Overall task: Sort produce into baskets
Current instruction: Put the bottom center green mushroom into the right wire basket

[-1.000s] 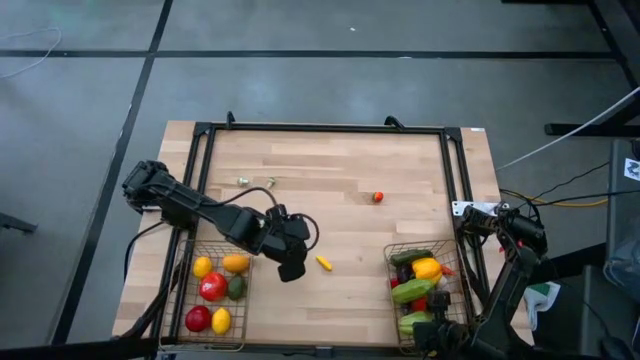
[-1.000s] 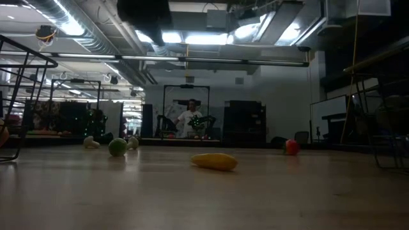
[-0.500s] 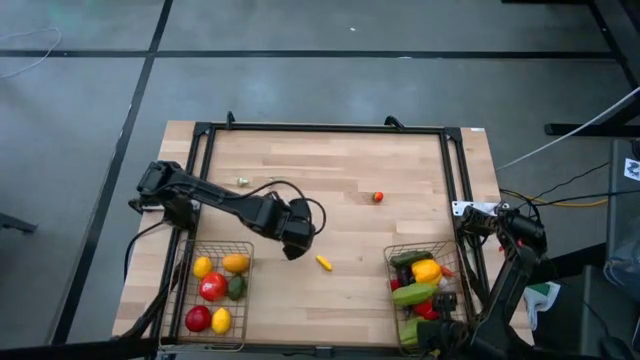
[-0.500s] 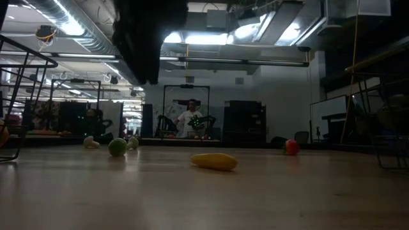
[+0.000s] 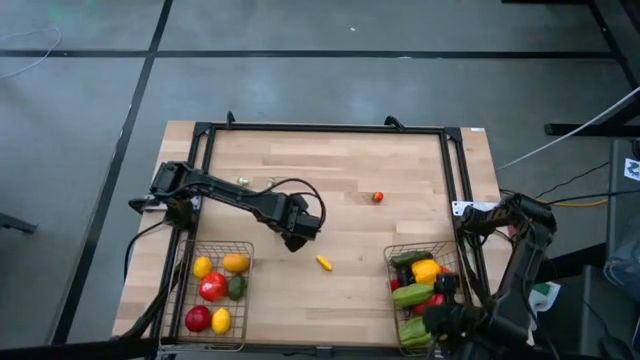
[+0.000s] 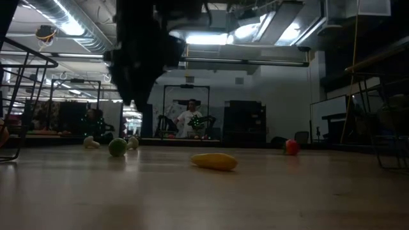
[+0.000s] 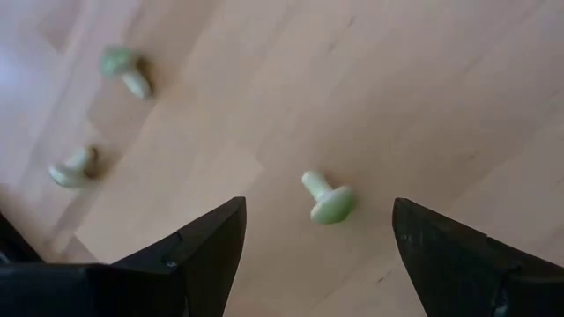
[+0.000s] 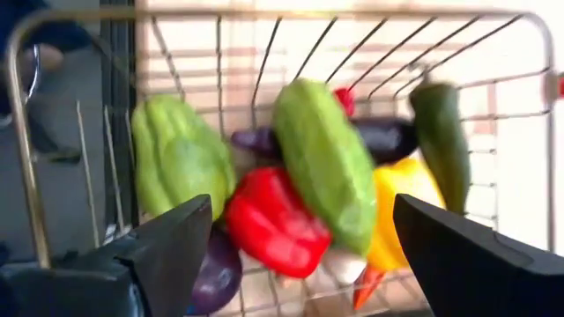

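While smooth produce [image 8: 328, 176] fills wire-mesh basket [image 8: 26, 176], both hands gape.

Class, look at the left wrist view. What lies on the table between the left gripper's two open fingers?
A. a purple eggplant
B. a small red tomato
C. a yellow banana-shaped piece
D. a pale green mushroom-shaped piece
D: the left gripper stands open above the wooden table, and a pale green mushroom-shaped piece lies on its side between the fingers, untouched.
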Controlling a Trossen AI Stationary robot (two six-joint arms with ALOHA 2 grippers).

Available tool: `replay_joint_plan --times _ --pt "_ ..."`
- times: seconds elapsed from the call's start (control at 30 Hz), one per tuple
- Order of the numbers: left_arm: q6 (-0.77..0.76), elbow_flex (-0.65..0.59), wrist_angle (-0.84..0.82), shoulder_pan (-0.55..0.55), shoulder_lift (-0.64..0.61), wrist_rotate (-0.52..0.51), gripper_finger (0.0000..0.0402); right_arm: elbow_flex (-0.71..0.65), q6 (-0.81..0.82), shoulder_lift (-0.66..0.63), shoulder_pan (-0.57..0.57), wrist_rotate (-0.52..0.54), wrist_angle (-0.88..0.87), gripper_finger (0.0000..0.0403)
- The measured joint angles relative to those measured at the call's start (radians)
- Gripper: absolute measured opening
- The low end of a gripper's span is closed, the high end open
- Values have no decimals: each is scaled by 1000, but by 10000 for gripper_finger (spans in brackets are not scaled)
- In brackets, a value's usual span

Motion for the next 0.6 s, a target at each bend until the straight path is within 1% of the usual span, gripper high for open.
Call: replay_joint_plan --times 0.13,0.2,0.3,0.43,0.6 --pt "-3 -90 57 14 0 69 280 0 0 -17 0 69 0 351" --pt "-4 -132 68 15 0 80 280 0 0 -17 -5 109 -2 351" --pt "1 -188 142 17 0 92 280 0 -4 -17 -9 149 -6 351" --pt "6 -234 218 19 0 110 280 0 -27 -17 -35 162 -6 351" --pt "9 -266 259 20 0 110 280 0 -86 -17 -75 164 -2 351"
